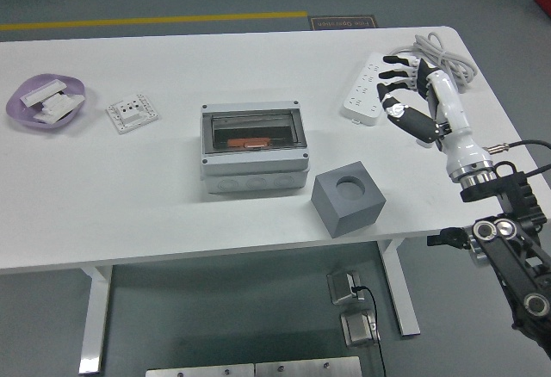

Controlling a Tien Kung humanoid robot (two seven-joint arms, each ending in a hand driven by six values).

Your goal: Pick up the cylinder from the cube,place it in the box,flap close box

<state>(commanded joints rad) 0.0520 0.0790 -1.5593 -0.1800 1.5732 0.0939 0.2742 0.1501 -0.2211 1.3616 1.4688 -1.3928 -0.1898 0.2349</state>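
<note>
white table (129, 213), w/ box (254, 149), cube (347, 198), power strip (370, 91), purple dish (45, 101), wall socket (132, 113)

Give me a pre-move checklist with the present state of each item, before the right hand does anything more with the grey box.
1. Orange cylinder inside the grey plastic box: ok.
2. Round hole in the grey cube empty: ok.
3. Clear flap lid of the box shut: cannot tell; glare hides its seating.
4. Right hand empty, fingers spread: ok.
5. Right hand clear of the box, over the white power strip: ok.
6. Nobody's hand at the box: ok.
</note>
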